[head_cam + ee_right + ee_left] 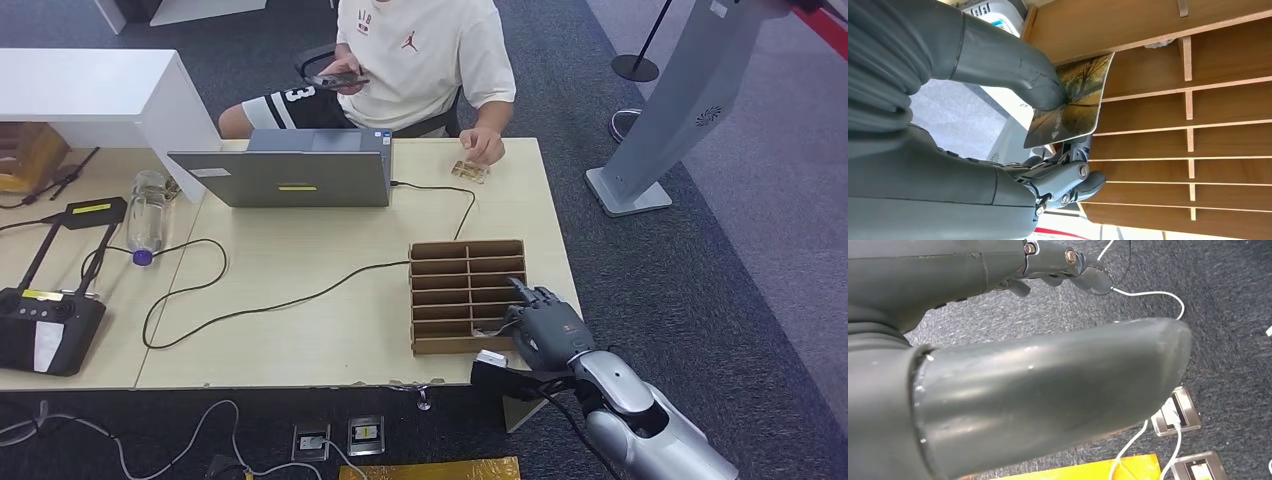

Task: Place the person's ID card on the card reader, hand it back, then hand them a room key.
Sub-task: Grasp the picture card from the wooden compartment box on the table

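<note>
The right hand (545,325) is reaching over the near right corner of the wooden rack (467,296) on the table (300,330), and in the right wrist view it (998,150) is pinching a card (1070,100) between thumb and fingers, clamped on it. The card is showing a printed autumn tree scene and is sitting just beside the rack's (1173,125) dividers, tilted across the edge of a slot; whether it is touching the wood is hard to tell.

The left hand (1013,390) is hanging over the carpet, with white cables (1148,295) and floor sockets (1178,412) beneath it; its thumb is blocking most of the view, and whether the fingers are apart or together cannot be told.

A person (420,60) is sitting at the far side of the table, holding a phone (335,78) in one hand and resting the other on a small object (470,170) on the tabletop. A laptop (290,170) is standing in front of them, a bottle (147,215) is lying to its left, and a black cable (300,295) is running across the table toward the rack
</note>
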